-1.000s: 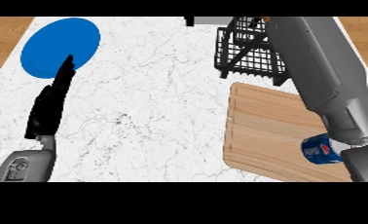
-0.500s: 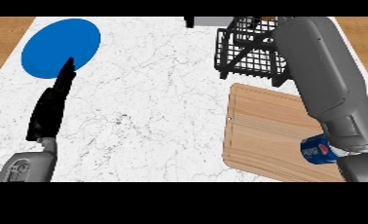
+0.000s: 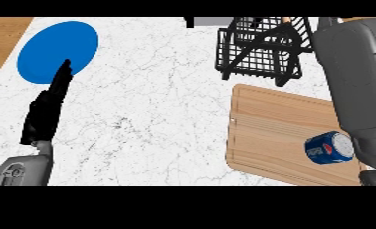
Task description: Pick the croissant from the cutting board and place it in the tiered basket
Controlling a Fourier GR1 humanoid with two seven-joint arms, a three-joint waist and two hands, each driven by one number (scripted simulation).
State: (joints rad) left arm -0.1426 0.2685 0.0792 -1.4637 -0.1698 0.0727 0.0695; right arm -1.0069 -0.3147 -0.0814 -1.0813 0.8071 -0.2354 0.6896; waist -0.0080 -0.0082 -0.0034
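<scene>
One robot hand point(image 3: 46, 111), lower left, rests open and empty; the right is unseen, so the can point(image 3: 330, 147) risks a knock from its forearm point(image 3: 352, 73).

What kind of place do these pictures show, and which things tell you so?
Most likely a kitchen counter. The marble-patterned worktop carries a wooden cutting board, a black wire tiered basket and a blue plate. A blue drink can lies on the board.

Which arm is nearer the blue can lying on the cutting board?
Right. The right forearm runs along the board's right edge beside the can; the left hand is across the counter by the blue plate.
</scene>
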